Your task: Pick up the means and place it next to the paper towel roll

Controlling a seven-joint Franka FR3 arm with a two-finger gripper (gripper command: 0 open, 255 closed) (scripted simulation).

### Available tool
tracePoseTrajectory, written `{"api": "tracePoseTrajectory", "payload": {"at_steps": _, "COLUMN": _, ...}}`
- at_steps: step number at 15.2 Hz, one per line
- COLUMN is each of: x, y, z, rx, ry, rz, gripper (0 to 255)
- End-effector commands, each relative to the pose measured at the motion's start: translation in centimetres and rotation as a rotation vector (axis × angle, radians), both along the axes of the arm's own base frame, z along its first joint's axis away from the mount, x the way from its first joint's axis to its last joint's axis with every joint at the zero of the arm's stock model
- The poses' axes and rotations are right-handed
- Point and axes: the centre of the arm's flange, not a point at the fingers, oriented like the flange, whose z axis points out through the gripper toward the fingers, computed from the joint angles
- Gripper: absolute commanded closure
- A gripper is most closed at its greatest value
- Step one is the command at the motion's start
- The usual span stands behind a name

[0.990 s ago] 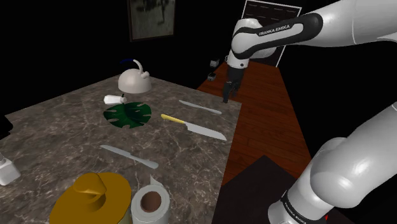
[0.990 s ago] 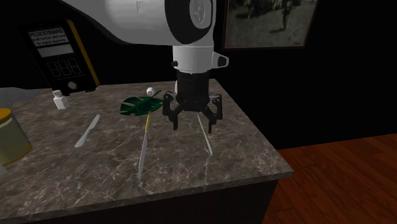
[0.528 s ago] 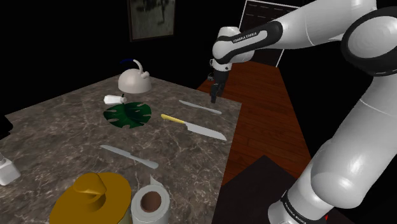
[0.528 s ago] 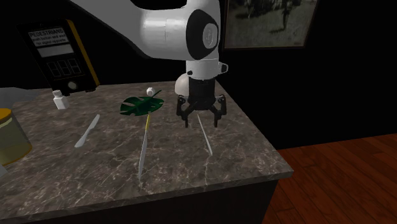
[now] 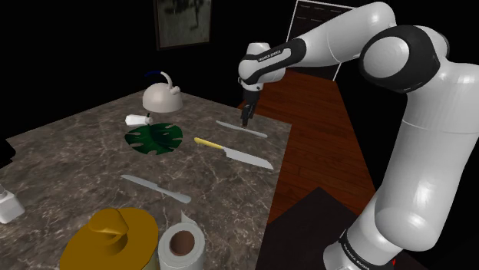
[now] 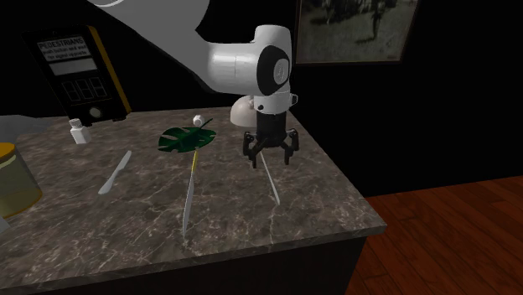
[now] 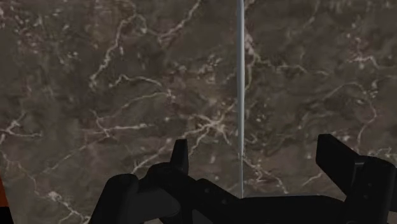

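**Jaws poised over knife, nothing lifted**

Spread wide, the jaws hang just above the slim grey knife [image 5: 242, 129], which rests on its thin side near the table's [image 5: 69, 165] edge. Grasp, lift and carry to the distant towel roll [image 5: 182, 244] all lie ahead.

A dark brown marble counter [image 5: 69, 165] with pale veins stands on a reddish wooden plank floor [image 5: 322, 130]. Behind the counter hangs a framed picture [image 5: 183, 21], and everything around it is nearly black.
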Motion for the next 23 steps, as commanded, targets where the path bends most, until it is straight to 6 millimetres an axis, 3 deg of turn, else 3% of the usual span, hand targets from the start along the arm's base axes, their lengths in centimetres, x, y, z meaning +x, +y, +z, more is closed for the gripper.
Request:
{"api": "tracePoseTrajectory", "payload": {"at_steps": 1, "x": -0.1, "y": 0.0, "z": -1.1, "rx": 0.000, "ry": -0.001, "rz": 0.003, "gripper": 0}}
{"api": "tracePoseTrajectory", "payload": {"at_steps": 5, "x": -0.2, "y": 0.0, "z": -3.0, "rx": 0.000, "ry": -0.001, "rz": 0.003, "gripper": 0}}
{"api": "tracePoseTrajectory", "payload": {"at_steps": 12, "x": -0.1, "y": 0.0, "z": -3.0, "rx": 0.000, "ry": -0.001, "rz": 0.003, "gripper": 0}}
{"api": "tracePoseTrajectory", "payload": {"at_steps": 13, "x": -0.1, "y": 0.0, "z": -3.0, "rx": 0.000, "ry": -0.001, "rz": 0.003, "gripper": 255}}
{"api": "tracePoseTrajectory", "payload": {"at_steps": 23, "x": -0.1, "y": 0.0, "z": -2.5, "rx": 0.000, "ry": -0.001, "rz": 0.003, "gripper": 255}}
